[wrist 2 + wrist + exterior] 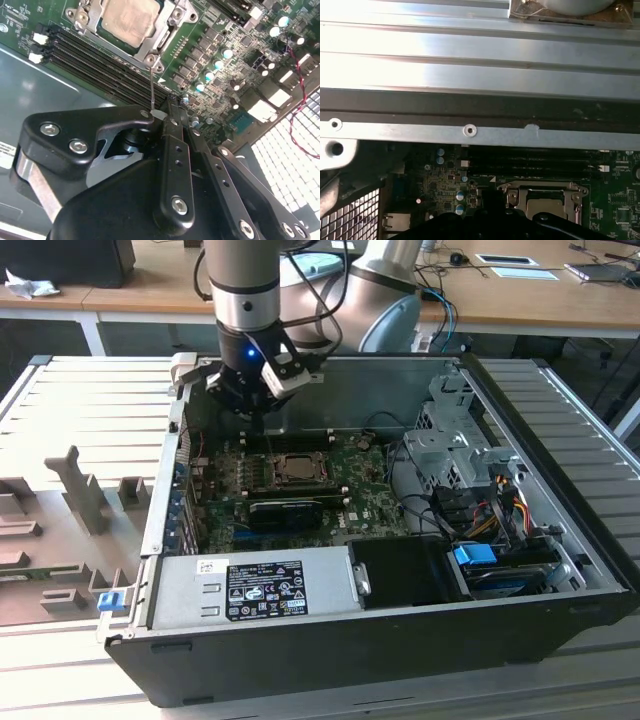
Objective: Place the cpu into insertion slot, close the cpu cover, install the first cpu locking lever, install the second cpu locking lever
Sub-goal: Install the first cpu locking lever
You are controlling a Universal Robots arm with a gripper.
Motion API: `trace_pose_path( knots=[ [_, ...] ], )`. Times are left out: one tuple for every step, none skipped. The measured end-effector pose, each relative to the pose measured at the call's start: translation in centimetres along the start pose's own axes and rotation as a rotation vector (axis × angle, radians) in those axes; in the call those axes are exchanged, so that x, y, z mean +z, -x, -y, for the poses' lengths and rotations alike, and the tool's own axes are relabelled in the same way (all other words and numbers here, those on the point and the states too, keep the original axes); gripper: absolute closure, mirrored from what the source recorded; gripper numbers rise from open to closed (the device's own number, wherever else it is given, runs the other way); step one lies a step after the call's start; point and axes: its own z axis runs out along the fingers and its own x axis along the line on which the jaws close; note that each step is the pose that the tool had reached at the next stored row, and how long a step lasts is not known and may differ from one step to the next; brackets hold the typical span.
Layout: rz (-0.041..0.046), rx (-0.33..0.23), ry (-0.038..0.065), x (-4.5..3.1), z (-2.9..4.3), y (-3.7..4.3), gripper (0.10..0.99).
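The cpu (129, 19) lies in the insertion slot (540, 197), its pale metal top showing through the window of the cpu cover (148, 49), which lies flat over it. A thin wire locking lever (151, 85) runs from the socket's corner to my gripper (164, 116), whose black fingers are shut on the lever's flattened end. In the exterior view the gripper (255, 405) hangs over the motherboard's far edge, just behind the socket with the cpu (296, 468).
Black memory slots (100, 62) lie between the socket and the gripper. The case's metal wall (480, 75) stands close behind. A black expansion card (288, 510), power supply (250, 585), drive cage (450, 430) and cables (480, 510) fill the case.
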Motion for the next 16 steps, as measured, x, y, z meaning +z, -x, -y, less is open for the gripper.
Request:
trace_pose_path(
  knots=[
    [0.0000,0.000,0.000,0.03,0.01,0.17,0.980],
    [-0.0001,0.000,0.000,0.05,0.02,0.28,0.980],
    [-0.0001,0.000,0.000,0.06,0.02,0.38,0.980],
    [0.0000,0.000,0.000,0.08,0.03,0.48,0.980],
    [-0.0001,0.000,0.000,0.10,0.04,0.59,0.980],
    [0.0001,0.000,0.000,0.15,0.05,0.71,0.980],
    [0.0000,0.000,0.000,0.18,0.05,0.75,0.980],
    [0.0000,0.000,0.000,0.21,0.06,0.84,0.980],
    [0.0000,0.000,0.000,0.30,0.07,0.99,0.980],
    [0.0000,0.000,0.000,0.37,0.08,1.16,0.980],
    [-0.0001,0.000,0.000,0.43,0.09,1.37,0.980],
    [0.0000,0.000,0.001,0.48,0.11,1.62,0.980],
    [0.0000,0.000,0.001,0.55,0.13,1.92,0.980],
    [0.0001,0.000,0.001,0.59,0.14,2.09,0.980],
    [0.0001,0.000,0.001,0.62,0.15,2.24,0.980],
    [0.0001,0.000,0.002,0.66,0.16,2.43,0.980]
  ],
)
